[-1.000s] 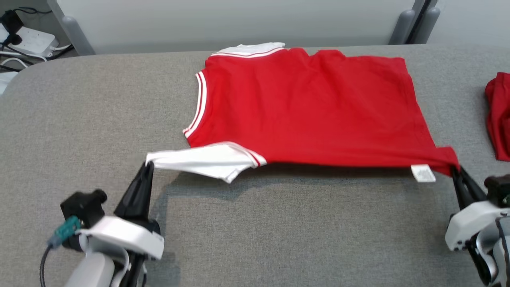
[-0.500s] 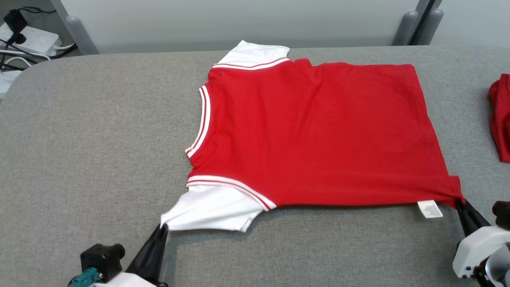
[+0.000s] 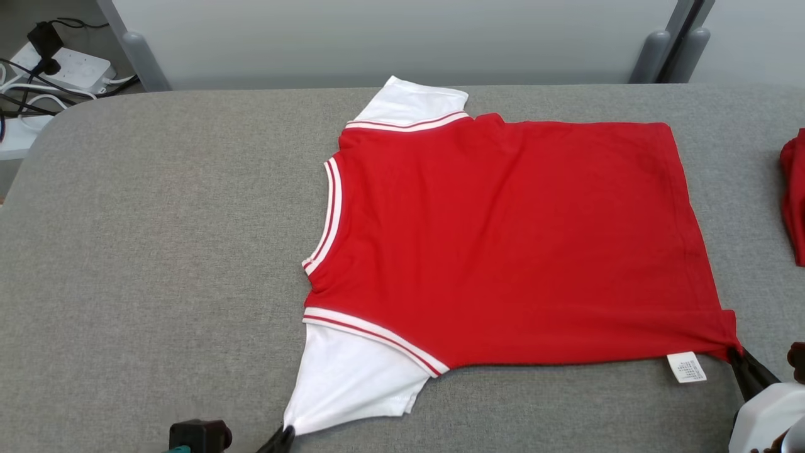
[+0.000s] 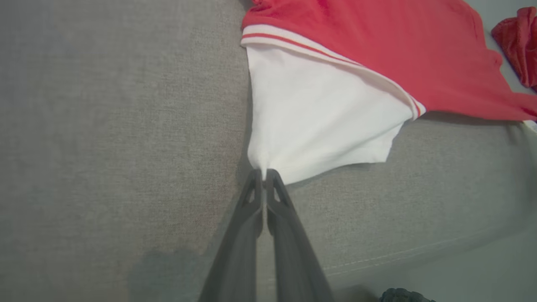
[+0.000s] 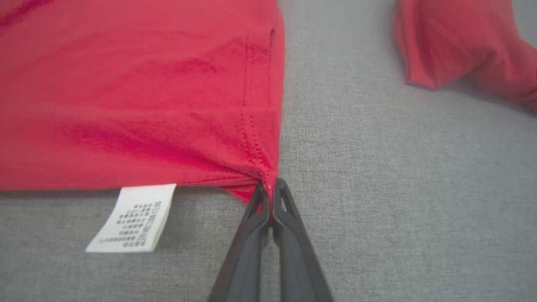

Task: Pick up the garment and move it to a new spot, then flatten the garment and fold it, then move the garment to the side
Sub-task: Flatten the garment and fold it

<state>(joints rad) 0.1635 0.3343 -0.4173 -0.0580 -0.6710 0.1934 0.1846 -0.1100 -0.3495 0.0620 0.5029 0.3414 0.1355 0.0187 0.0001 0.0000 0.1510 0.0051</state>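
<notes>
The garment is a red T-shirt with white sleeves and red-and-white trim, spread nearly flat on the grey table, neck to the left. My left gripper is shut on the tip of the near white sleeve, at the bottom edge of the head view. My right gripper is shut on the near hem corner, beside the white care label. Both fingers pairs pinch cloth between closed tips.
A second red cloth lies bunched at the table's right edge, also in the right wrist view. A power strip with cables sits on the floor beyond the far left corner. Grey posts stand behind the table.
Both grippers have pulled the garment toward the near edge, drawing it flat onto the table. The near sleeve went from lifted and taut to lowered and stretched toward the near edge. The head camera has also tilted.
</notes>
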